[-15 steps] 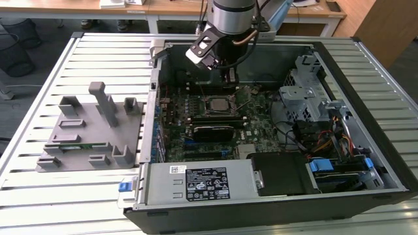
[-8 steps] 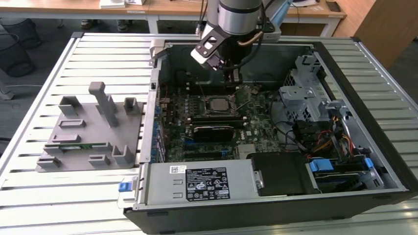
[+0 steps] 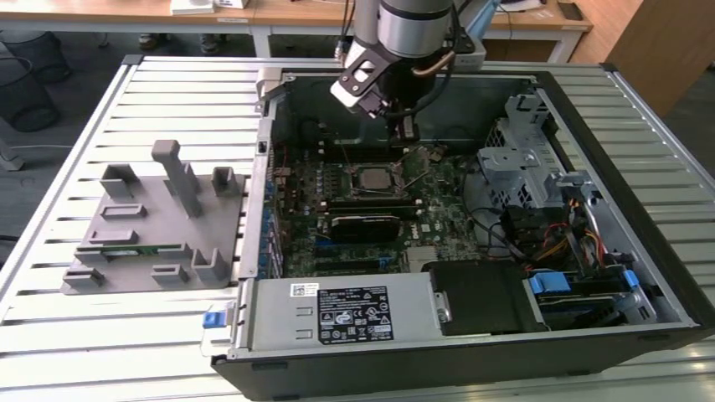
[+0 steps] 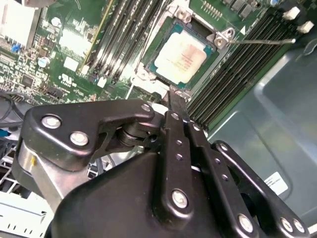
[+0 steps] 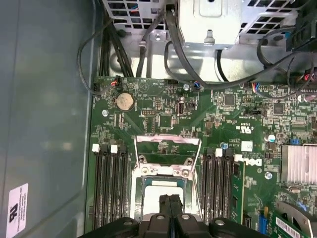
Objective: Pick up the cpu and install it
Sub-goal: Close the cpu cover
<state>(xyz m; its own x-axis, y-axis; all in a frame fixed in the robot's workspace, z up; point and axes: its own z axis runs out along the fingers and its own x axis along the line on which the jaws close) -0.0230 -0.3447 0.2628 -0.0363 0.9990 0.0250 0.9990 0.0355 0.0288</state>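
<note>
Above mobo [image 5: 233, 119], gripper [image 4: 176, 99] is hanging w/ fingers pressed together, gripping nothing; cpu [image 4: 184, 57] is sitting flat in socket [image 4: 143, 74], just beyond tips.

Robotics lab or workshop: slatted metal bench [image 3: 112, 352], opened computer case [image 3: 447, 373], grey parts fixture [image 3: 146, 243], wooden desks [image 3: 301, 12] behind.

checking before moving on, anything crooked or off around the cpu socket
Nothing askew: the cpu lies square in its socket. The socket lever stands unlatched and the hold-down frame is flipped open. The gripper hangs just above, jaws shut and empty.
</note>
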